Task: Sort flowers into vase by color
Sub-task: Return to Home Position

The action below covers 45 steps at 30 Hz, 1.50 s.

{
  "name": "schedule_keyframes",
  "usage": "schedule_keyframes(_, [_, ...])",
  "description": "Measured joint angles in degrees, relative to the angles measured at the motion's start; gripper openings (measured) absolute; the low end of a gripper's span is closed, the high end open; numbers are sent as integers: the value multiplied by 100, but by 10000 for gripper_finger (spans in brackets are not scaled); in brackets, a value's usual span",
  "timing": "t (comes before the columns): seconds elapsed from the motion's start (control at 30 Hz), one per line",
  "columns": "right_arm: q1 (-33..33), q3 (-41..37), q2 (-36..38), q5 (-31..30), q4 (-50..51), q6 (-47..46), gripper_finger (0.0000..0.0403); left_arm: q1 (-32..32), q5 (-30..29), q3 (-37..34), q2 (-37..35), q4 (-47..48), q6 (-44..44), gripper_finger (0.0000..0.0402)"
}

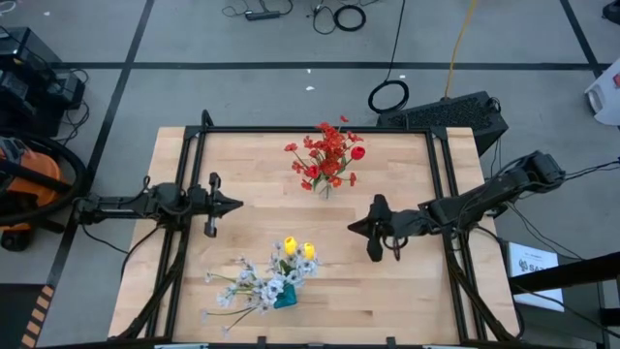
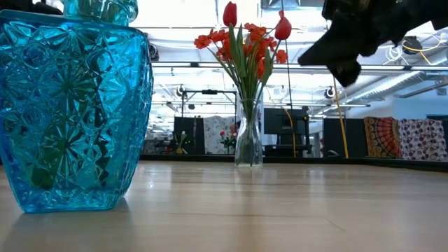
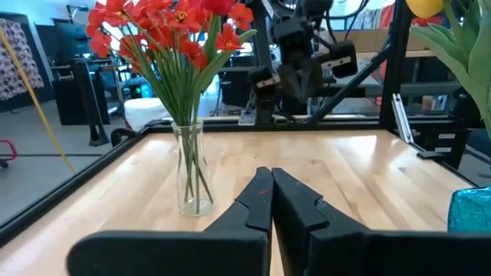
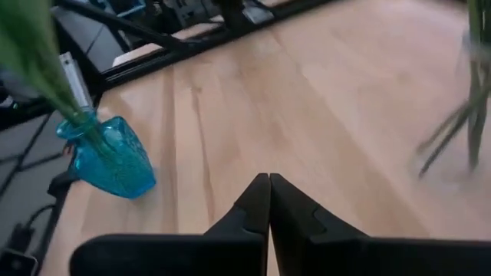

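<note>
Red flowers (image 1: 329,155) stand by their stems in a clear glass vase (image 3: 191,170) near the table's far middle; the bouquet also shows in the low view (image 2: 245,42). Yellow tulip buds (image 1: 298,249) and pale white-lavender sprays (image 1: 247,286) stand in a blue cut-glass vase (image 2: 70,105) near the table's near edge, also seen in the right wrist view (image 4: 111,161). My left gripper (image 1: 237,205) hovers shut at the table's left, holding nothing. My right gripper (image 1: 353,226) hovers shut right of centre, holding nothing.
Black frame rails (image 1: 310,130) run along the table's far edge and down both sides. Bare wood lies between the two vases and the grippers (image 1: 291,208). Cables lie on the floor beyond the table, and a vacuum to its left.
</note>
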<state>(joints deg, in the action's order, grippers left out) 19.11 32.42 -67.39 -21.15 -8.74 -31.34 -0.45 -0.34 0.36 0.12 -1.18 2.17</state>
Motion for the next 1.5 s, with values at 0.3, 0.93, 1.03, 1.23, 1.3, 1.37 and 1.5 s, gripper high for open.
schedule_keyframes(0.3, [-75,-361,1240,146,71,1966,0,0,-33,0,0,-1,-21,14])
schedule_keyframes(0.93, [-1856,-2514,4142,2457,-1411,2501,0,0,-55,0,0,-1,-27,15])
schedule_keyframes(1.03, [-1858,-2622,4612,2576,-1423,2501,0,0,-57,0,0,-1,-26,15])
schedule_keyframes(1.23, [-1856,-2937,5316,2263,-1344,2206,0,0,-57,0,0,-1,-27,15])
schedule_keyframes(1.3, [-1856,-3039,5473,2253,-1305,2105,0,0,-57,0,0,-1,-28,15])
schedule_keyframes(1.37, [-1856,-3140,5582,2228,-1289,2035,0,0,-57,0,0,-1,-28,15])
schedule_keyframes(1.5, [-1853,-3167,5651,1616,-925,1998,0,0,-57,0,0,-1,-28,15])
